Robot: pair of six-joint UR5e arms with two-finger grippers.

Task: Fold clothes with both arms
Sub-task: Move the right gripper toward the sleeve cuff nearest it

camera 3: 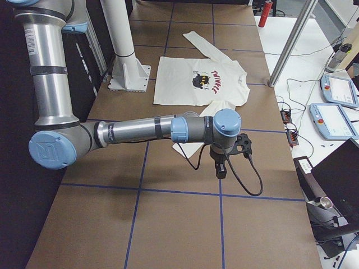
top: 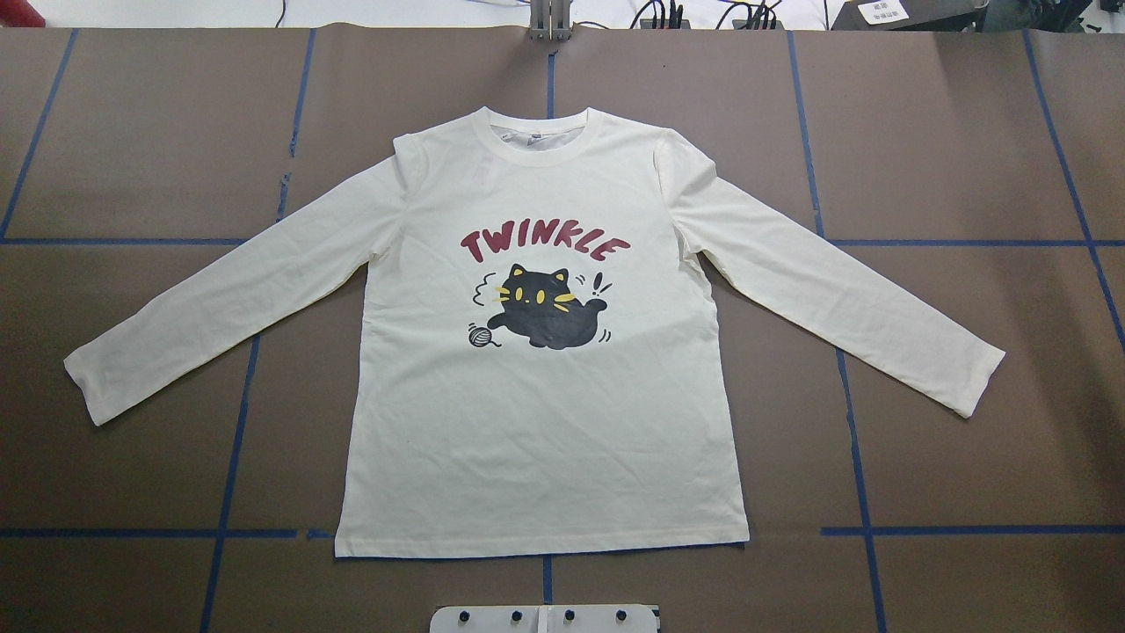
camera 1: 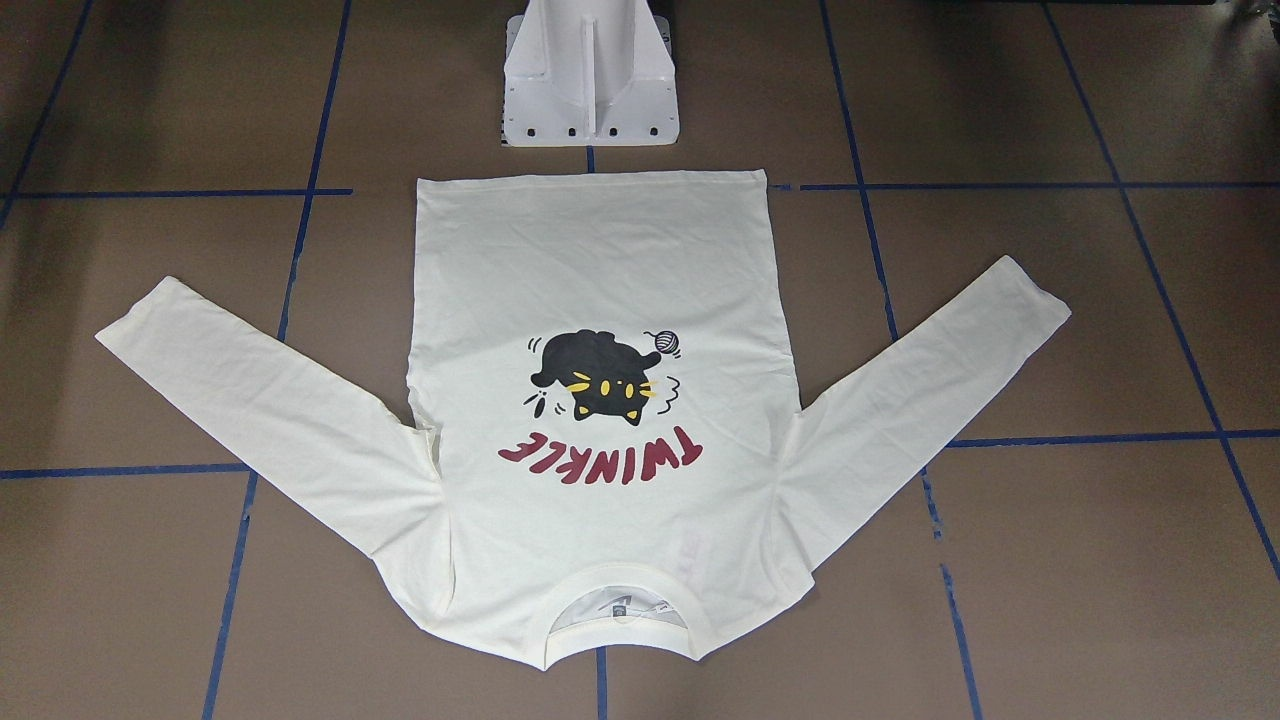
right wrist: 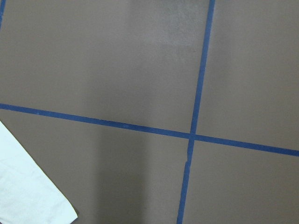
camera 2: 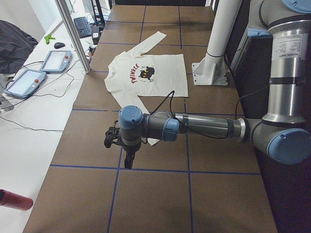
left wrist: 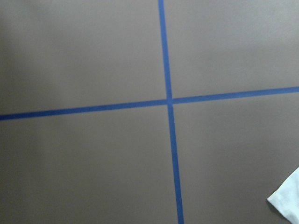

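From the front, the cream-white long-sleeved cat-print T-shirt [camera 1: 600, 280] lies flat on the brown tabletop [camera 1: 1100, 550]. Overhead, its sleeves are spread and nothing is folded. In the side views, the left tool [camera 2: 128, 160] and the right tool [camera 3: 220, 168] hang near the cuffs; whether they are open or closed I cannot tell.

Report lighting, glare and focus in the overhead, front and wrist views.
Overhead exterior: even light, the T-shirt sharp, its print legible. Exterior front-facing: the white pedestal glares, top corners darken. Left wrist: soft focus, the cuff corner washed out. Right wrist: a faint shadow band down the table.
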